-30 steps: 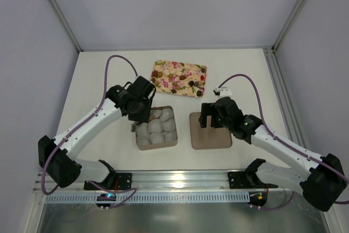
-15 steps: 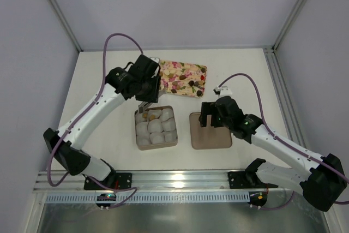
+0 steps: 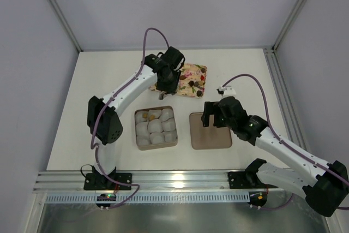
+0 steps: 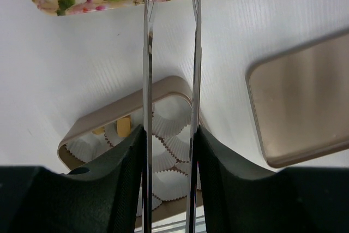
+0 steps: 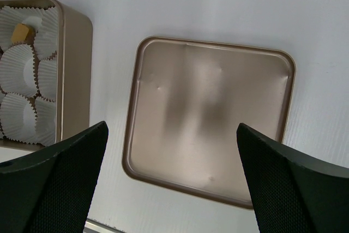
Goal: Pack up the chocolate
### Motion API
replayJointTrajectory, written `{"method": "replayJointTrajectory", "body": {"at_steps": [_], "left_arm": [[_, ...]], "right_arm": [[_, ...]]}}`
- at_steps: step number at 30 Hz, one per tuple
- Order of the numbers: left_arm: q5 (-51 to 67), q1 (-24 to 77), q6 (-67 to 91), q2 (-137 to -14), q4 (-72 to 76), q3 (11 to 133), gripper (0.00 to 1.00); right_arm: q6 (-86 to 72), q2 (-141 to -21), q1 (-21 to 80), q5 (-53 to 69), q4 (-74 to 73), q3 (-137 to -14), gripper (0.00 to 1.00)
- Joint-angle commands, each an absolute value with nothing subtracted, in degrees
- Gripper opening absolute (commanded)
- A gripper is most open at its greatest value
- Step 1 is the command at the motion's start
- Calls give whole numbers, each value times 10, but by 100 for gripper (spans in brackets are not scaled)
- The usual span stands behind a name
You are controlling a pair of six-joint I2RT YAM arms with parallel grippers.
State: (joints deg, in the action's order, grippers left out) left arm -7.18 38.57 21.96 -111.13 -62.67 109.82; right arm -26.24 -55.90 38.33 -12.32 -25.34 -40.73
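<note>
Your left fingers (image 4: 148,25) hung over the floral tray (image 3: 197,77), at 12 o'clock from the box (image 3: 155,147). They were parted only a little and held nothing, I think to pinch a small chocolate (image 3: 192,84) lying there. Two tan pieces (image 3: 144,116) sat in the box, one in the paper cup at the 10 o'clock corner and one in the back middle cup beside it; the other paper cups (image 3: 158,126) were empty. Your right fingers (image 5: 54,189) waited wide apart and empty above the lid (image 5: 210,118), at 3 o'clock on the tabletop (image 3: 109,80).
</note>
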Motion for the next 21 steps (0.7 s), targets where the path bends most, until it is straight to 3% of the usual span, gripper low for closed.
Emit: {"method": "replayJointTrajectory", "body": {"at_steps": [1, 21], "left_arm": [[-66, 385, 201, -1130, -608, 1136, 41], [-90, 386, 188, -1218, -598, 1180, 41]], "right_arm": [[-261, -540, 380, -136, -261, -426, 100], [-257, -526, 376, -142, -265, -413, 100]]}}
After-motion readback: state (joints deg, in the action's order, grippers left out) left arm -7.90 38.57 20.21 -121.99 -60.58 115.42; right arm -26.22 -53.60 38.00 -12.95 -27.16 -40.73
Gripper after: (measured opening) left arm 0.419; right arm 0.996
